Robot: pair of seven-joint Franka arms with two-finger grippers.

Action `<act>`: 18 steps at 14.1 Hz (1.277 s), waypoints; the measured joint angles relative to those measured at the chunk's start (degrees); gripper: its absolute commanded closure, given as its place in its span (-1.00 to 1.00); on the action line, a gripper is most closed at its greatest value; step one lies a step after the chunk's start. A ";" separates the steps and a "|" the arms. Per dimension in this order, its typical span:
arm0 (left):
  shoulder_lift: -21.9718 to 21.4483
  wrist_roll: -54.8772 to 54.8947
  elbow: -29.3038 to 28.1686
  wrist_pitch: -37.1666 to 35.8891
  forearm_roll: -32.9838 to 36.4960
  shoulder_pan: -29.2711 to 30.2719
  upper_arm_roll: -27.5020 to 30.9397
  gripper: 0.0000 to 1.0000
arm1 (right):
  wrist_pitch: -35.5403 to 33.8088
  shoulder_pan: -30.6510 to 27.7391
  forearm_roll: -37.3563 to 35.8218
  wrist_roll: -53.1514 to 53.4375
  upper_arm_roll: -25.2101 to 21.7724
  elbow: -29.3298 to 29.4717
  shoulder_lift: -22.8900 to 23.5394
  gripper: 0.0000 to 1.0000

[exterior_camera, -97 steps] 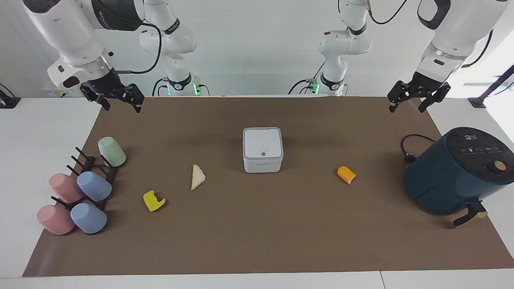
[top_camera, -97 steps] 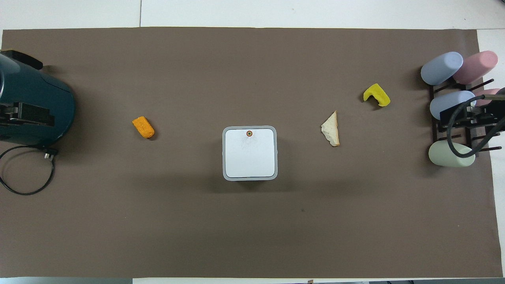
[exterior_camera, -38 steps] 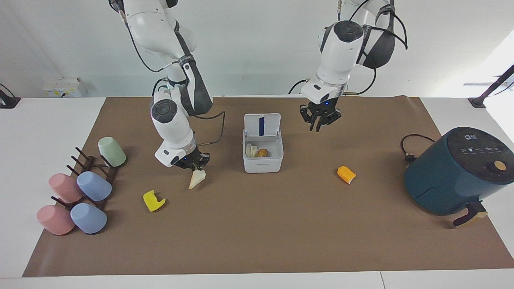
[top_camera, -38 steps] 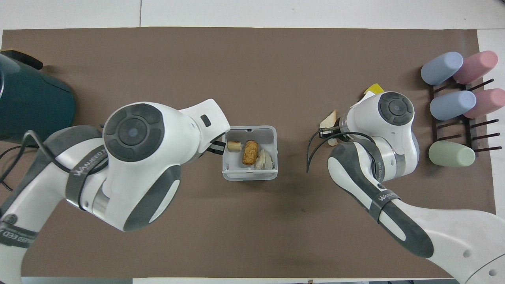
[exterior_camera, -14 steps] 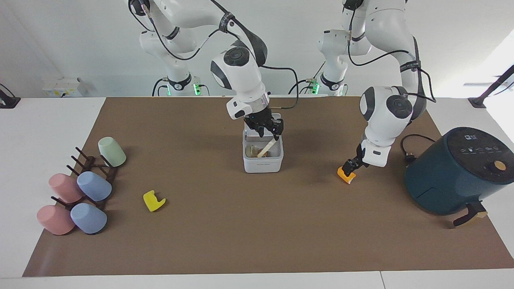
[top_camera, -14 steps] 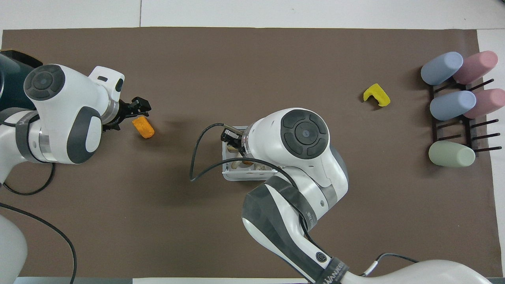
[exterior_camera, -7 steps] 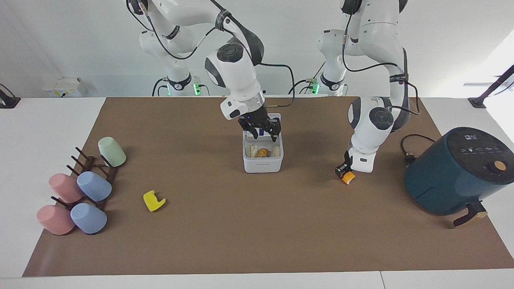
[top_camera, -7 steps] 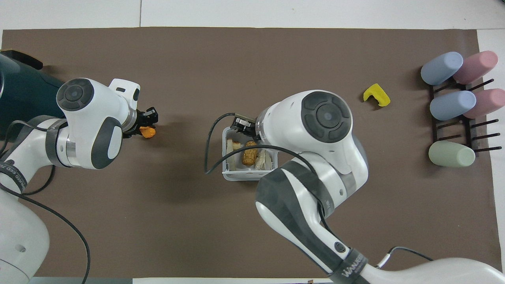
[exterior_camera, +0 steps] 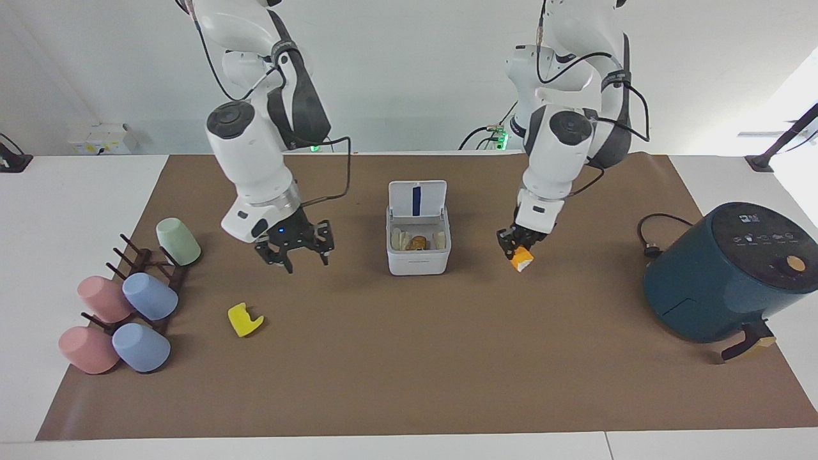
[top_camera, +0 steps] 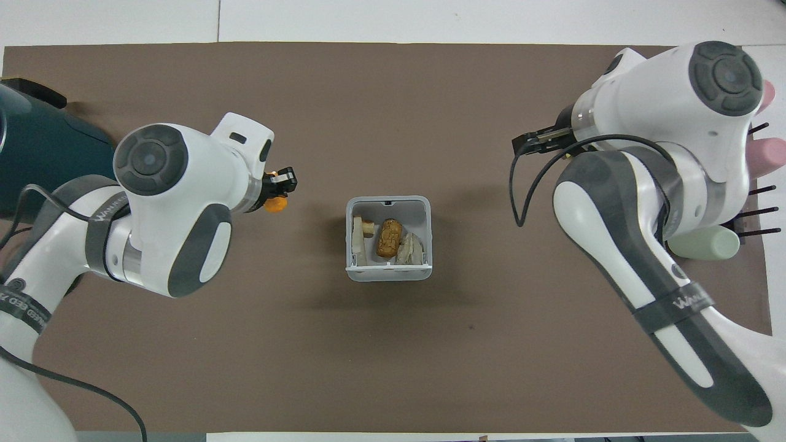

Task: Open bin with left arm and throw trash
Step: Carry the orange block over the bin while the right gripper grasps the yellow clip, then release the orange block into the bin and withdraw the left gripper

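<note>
Standing mid-mat, the small white square bin [exterior_camera: 418, 248] has its hinged lid [exterior_camera: 417, 199] upright, a blue stripe down its inside, and pale and brown scraps inside. Beside it, toward the left arm's end, the left gripper [exterior_camera: 519, 247] is clamped on the orange chunk [exterior_camera: 523, 258], raised above the mat. The right gripper [exterior_camera: 295, 248] hangs with fingers spread above the mat; the yellow chunk [exterior_camera: 244, 319] lies near the cups [exterior_camera: 149, 297].
</note>
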 measured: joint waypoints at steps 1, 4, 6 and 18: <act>-0.29 -0.30 0.23 0.00 0.00 -2.76 -0.11 1.00 | 1.02 -0.17 -0.01 -4.36 -1.78 -0.48 0.20 -0.54; -0.29 -0.91 1.43 0.30 0.00 -9.12 -0.38 1.00 | 6.47 -0.43 0.00 -12.51 -5.01 -3.26 1.47 -0.54; -0.19 -0.94 2.21 1.05 0.00 -10.76 -0.46 1.00 | 8.76 -1.31 0.00 -14.38 -5.71 -4.07 3.77 -0.55; 0.31 -0.87 2.56 4.44 -0.78 -12.50 0.36 -1.00 | 18.67 -4.85 0.02 -24.25 -5.76 -5.93 12.10 -0.23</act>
